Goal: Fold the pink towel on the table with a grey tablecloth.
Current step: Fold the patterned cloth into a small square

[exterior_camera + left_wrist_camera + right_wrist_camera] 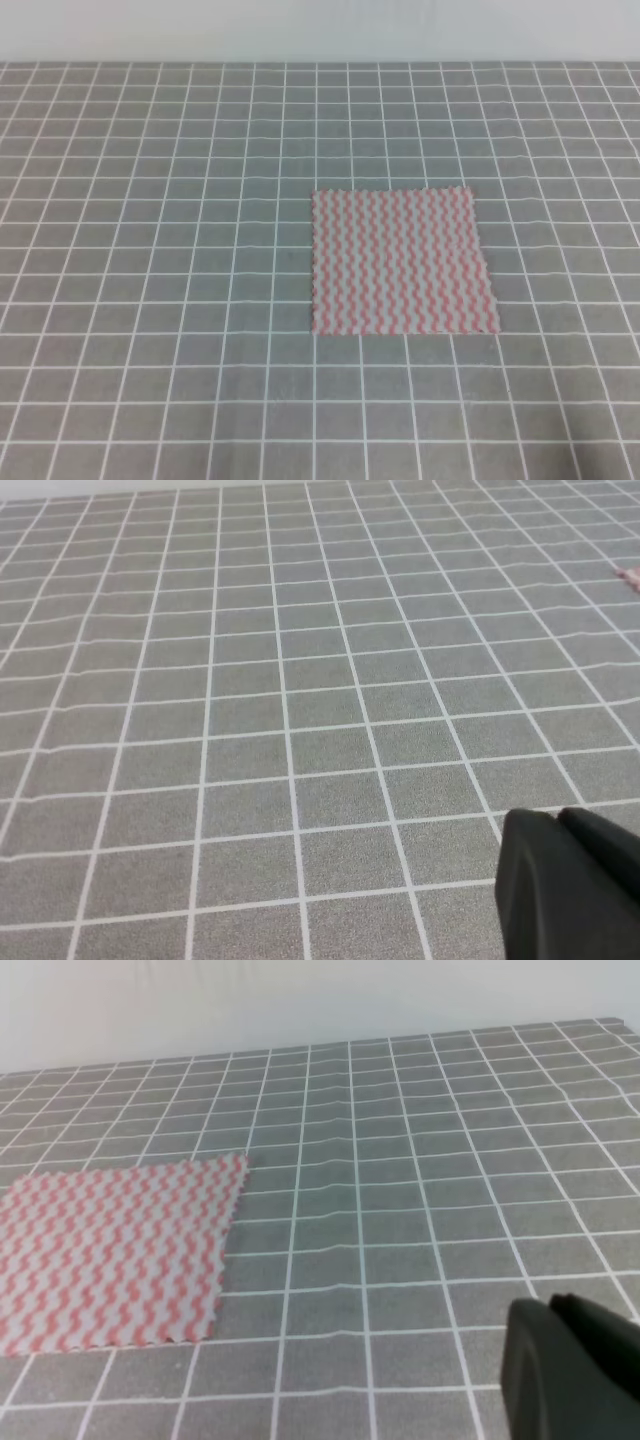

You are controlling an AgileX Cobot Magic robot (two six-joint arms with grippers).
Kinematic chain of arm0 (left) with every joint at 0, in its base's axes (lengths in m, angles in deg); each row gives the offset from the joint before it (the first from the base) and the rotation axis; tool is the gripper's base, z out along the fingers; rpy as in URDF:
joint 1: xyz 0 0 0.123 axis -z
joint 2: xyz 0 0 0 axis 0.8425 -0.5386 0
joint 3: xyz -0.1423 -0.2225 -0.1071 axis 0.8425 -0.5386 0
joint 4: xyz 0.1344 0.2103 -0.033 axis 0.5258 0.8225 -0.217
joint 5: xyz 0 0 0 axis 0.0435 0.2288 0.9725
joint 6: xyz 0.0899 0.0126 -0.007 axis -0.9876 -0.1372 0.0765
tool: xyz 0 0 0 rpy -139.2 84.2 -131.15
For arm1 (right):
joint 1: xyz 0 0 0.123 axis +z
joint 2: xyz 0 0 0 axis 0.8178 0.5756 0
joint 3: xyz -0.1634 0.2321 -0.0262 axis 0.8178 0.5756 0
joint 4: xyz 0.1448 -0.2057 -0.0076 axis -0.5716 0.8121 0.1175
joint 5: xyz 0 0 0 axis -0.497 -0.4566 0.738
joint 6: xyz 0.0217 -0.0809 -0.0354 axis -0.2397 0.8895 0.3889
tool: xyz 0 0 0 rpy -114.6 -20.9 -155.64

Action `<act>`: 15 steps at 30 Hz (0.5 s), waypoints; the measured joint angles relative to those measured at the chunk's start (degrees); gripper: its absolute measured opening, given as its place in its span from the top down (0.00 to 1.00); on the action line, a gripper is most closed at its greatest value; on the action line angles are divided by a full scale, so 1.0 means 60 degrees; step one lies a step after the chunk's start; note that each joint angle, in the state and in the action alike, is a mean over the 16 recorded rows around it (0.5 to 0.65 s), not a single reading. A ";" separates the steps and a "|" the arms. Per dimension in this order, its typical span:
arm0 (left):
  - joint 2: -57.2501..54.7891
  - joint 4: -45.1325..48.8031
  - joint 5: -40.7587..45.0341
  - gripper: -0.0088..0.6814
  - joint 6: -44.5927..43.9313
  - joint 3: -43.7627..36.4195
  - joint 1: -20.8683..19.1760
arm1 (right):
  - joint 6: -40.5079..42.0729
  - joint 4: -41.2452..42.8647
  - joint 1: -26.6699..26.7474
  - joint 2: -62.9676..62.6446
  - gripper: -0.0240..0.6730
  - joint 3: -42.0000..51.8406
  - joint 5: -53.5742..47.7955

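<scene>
The pink towel (pixel 400 262) lies flat and unfolded on the table with a grey tablecloth (pixel 150 250), a little right of centre in the high view. No gripper shows in that view. In the left wrist view my left gripper (pixel 560 820) pokes in at the bottom right, its dark fingers together over bare cloth; only a sliver of the towel (pixel 628 575) shows at the right edge. The right gripper (pixel 550 1305) looks the same, hovering right of the towel (pixel 110 1255), well apart from its near corner. Both hold nothing.
A pale wall (pixel 320 30) runs along the far edge of the table. The gridded cloth (pixel 450 1210) has slight ripples in it.
</scene>
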 joint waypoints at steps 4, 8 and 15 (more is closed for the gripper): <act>-0.0020 0.0023 -0.0005 0.99 0.0000 -0.0015 -0.0001 | 0.0000 -0.0001 0.0001 0.0007 0.99 -0.0016 0.0002; 0.0000 0.0045 -0.0001 0.99 0.0000 -0.0015 0.0000 | 0.0000 -0.0003 -0.0001 -0.0007 0.99 0.0000 0.0022; -0.0060 0.0079 0.0031 0.99 0.0000 0.0029 -0.0004 | 0.0000 -0.0008 -0.0002 -0.0021 0.99 0.0031 0.0033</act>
